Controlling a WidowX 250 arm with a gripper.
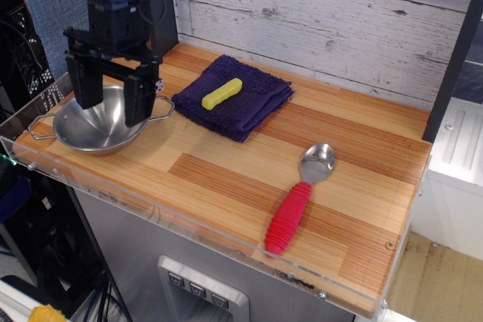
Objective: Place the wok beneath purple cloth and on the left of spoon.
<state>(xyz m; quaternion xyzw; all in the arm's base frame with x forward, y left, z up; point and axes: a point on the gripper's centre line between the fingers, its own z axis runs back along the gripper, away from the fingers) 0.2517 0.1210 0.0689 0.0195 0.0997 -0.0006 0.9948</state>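
Nearest the camera, the spoon (pixel 299 200) lies on the table (pixel 226 179), its red handle toward the front edge and its metal bowl pointing away. To its left is a bare stretch of wood, below the cloth: this is judged to be where the wok is to go.

Further back and at the far left, the wok (pixel 96 120) sits near the table's corner, one wire handle reaching toward the cloth and the other toward the left edge. The gripper (pixel 112 97) is held over it with its jaws spread apart; one finger is seen above the left part of the bowl and the other at the right rim, beside the handle. Whether either finger touches the metal cannot be told. Nothing is held.

The step in hand is judged to be the grasp. The rim should be taken between the fingers, one inside and one outside the wall, since the bowl is too wide to be spanned and the steel is likely slippery. A firm closure is needed before any lift, and the wok should be kept level when carried.

Behind, the purple cloth (pixel 249 107) lies folded, with a yellow block (pixel 222 93) on it. These should be cleared by the carried wok.
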